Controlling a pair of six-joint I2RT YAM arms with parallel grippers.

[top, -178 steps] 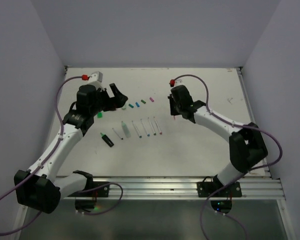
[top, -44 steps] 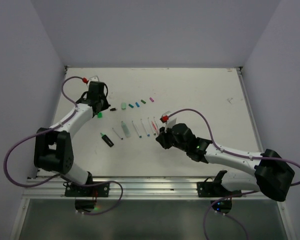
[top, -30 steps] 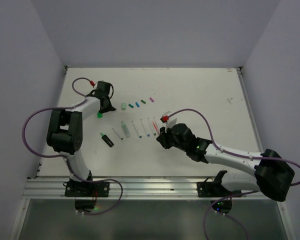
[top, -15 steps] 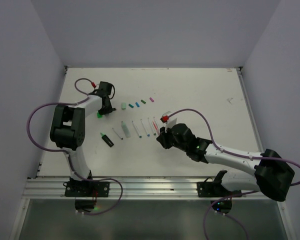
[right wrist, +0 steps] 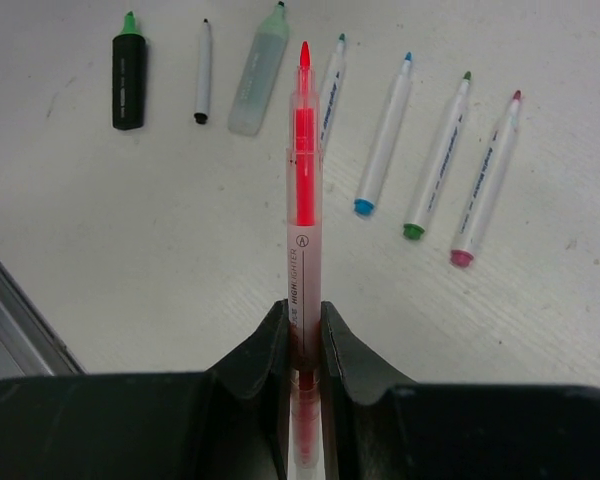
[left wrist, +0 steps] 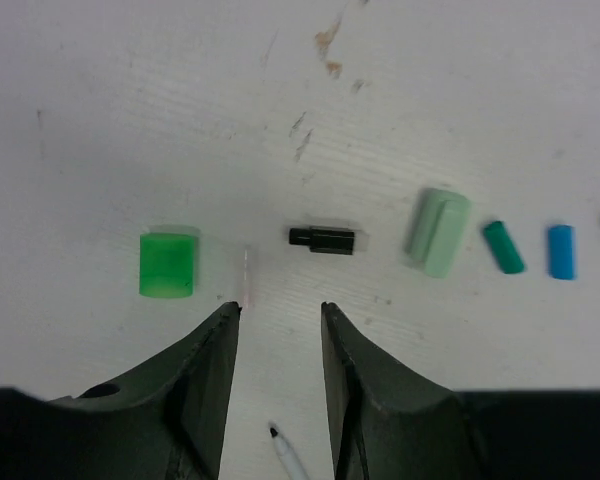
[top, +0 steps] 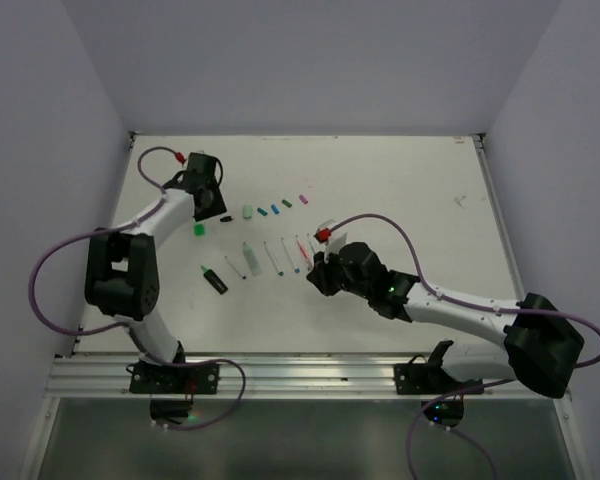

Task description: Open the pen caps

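**Table** (top: 400,190): white, flat, faintly stained; carries every item below.

**Pen caps**, loose, off their pens, in a slanting row at the far left of the table, each apart from the next:
- bright green stubby plastic cap (left wrist: 168,264)
- small black plastic cap (left wrist: 321,239), lying on its side
- pale green chunky cap (left wrist: 438,231)
- teal cap (left wrist: 503,247)
- blue cap (left wrist: 560,251)
- dark green cap (top: 287,203)
- magenta cap (top: 303,198)

**Small clear pinkish piece** (left wrist: 245,277): lies between the bright green and black caps, just beyond the left finger's tip.

**Left tool** (left wrist: 278,310): fingers apart, over bare table just on the near side of the cap row.

**Right tool** (right wrist: 303,335): clamped on a translucent red highlighter pen (right wrist: 302,150), whose bare tip points toward the pen row.

**Pen row**, nearer than the caps:
- chunky black highlighter body with green tip (right wrist: 128,70)
- thin white pen with black tip (right wrist: 203,72)
- pale green highlighter body (right wrist: 259,68)
- four thin white pens (right wrist: 385,140), tipped teal, blue, green and magenta
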